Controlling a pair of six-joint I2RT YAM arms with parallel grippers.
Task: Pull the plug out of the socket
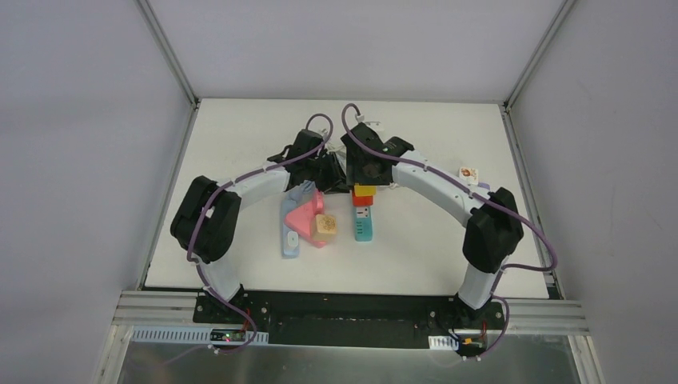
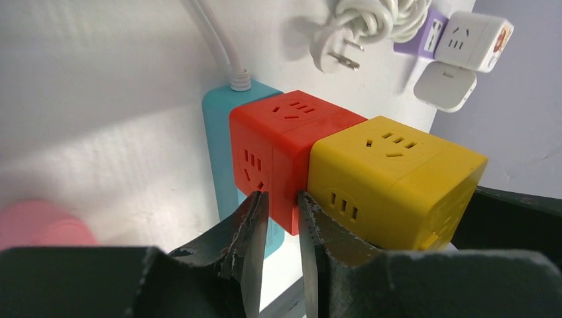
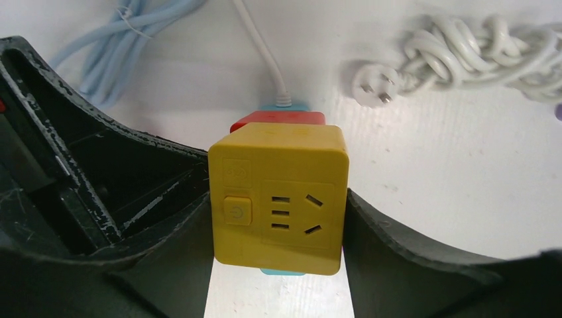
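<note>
Right now the yellow cube plug sits seated in the red cube socket, which is stacked on the teal power strip mid-table. The right gripper is clamped on the yellow cube, one finger on each side face. The left gripper is narrow, just a thin slit between the fingers, with tips at the red cube's lower edge. Can't tell if it pinches anything or only presses there.

Risks as I judge them:
- Weak brace on the red cube: a pull would drag red and yellow off the strip together, or lift the whole strip.
- Smooth yellow faces, so the fingers could slide off mid-pull.
- An angled pull could bind the pins rather than free them.
- The loose white cord lies close behind and a jerk could snag it.
</note>
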